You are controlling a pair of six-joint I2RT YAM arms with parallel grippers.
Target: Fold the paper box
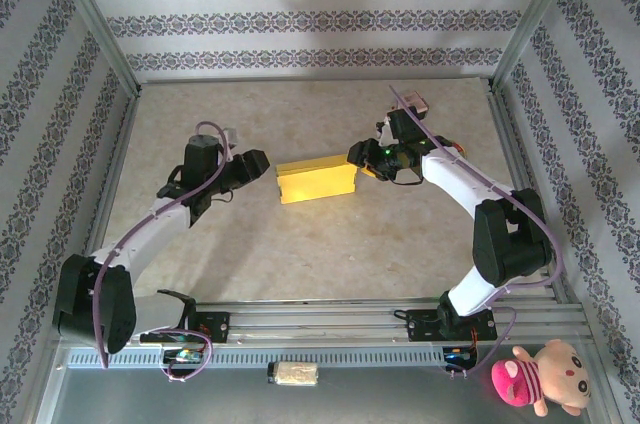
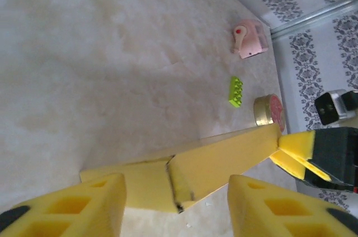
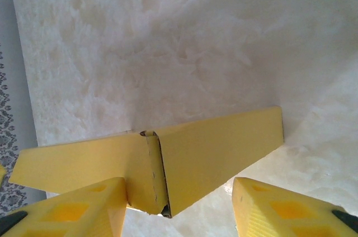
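Your left tool (image 2: 176,186) stands with its 2 jaws apart, facing one end of the paper box (image 1: 317,182). Your right tool (image 3: 179,186), jaws also apart, straddles the other end. You have the box lying flat around the middle of the bench (image 1: 300,264), nearer its far edge.

The paper box (image 1: 317,182) is plain yellow all over, with no white side showing. It is folded up into a long, low rectangular block and rests on the pale marbled desk (image 1: 300,254) near its middle. Its long side runs left to right, with the right end turned slightly towards the back wall. In the left wrist view the paper box (image 2: 224,161) shows a near corner where two faces meet at a slightly ragged seam. In the right wrist view the paper box (image 3: 218,147) shows a creased corner strip with a small dark gap at its lower end.
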